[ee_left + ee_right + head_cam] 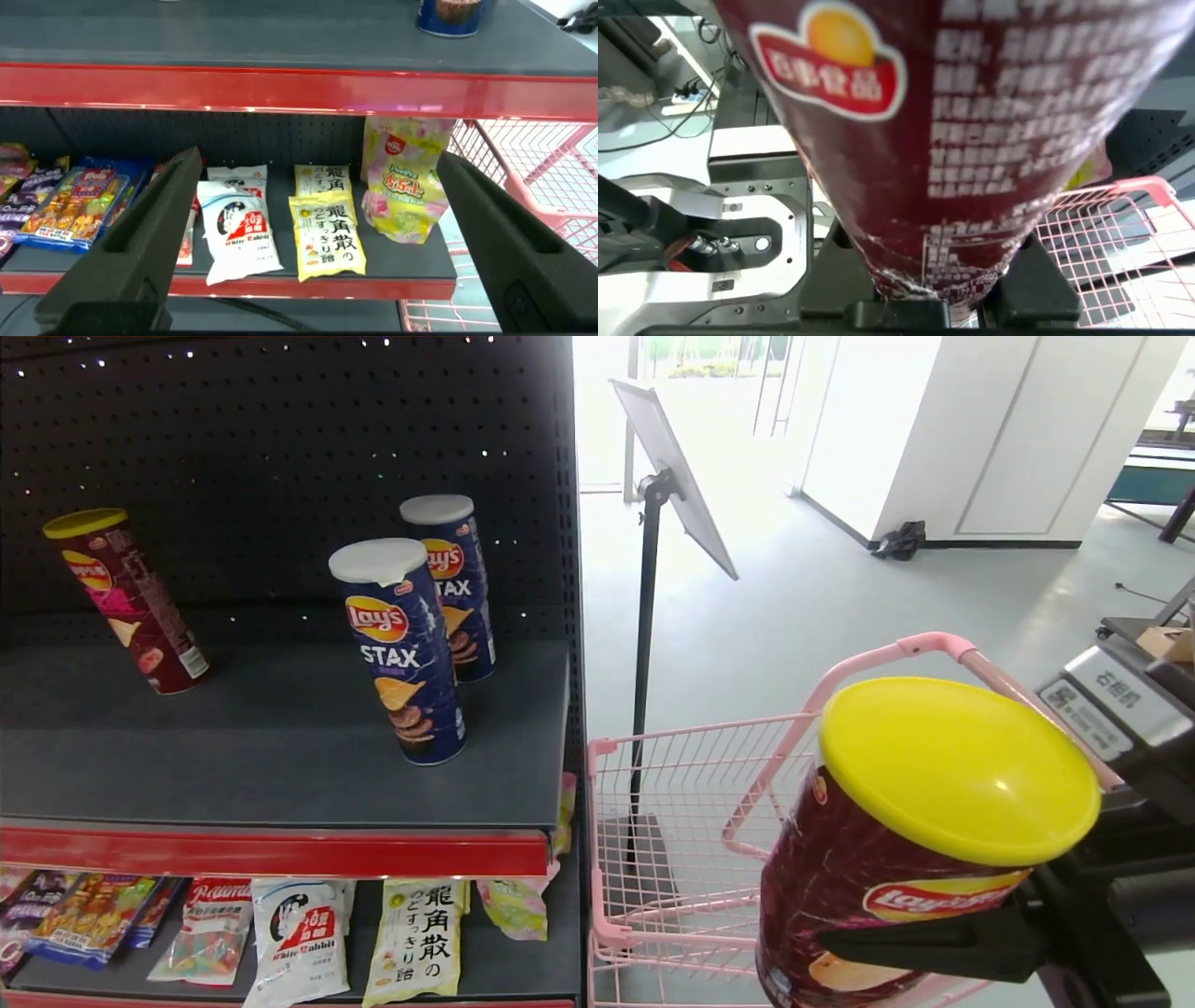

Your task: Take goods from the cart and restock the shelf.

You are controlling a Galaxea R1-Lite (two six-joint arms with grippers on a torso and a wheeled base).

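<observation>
The right end effector pinches the maroon chip can around its lower body. The can is held tilted over the pink cart, its yellow lid tipped toward the camera. In the right wrist view the fingers press against the can's base end, so most of its length stands free above the grip.

The left end effector is spread wide and holds nothing. It faces the snack bags on the lower shelf.

The upper shelf carries two blue cans toward its right and another maroon can at the left, with bare board between them.

The low grip is the likely risk, since a quick swing could pivot or slip the can. A low approach could catch the red rail, and a path near the right end could hit the sign stand or topple the front blue can.
</observation>
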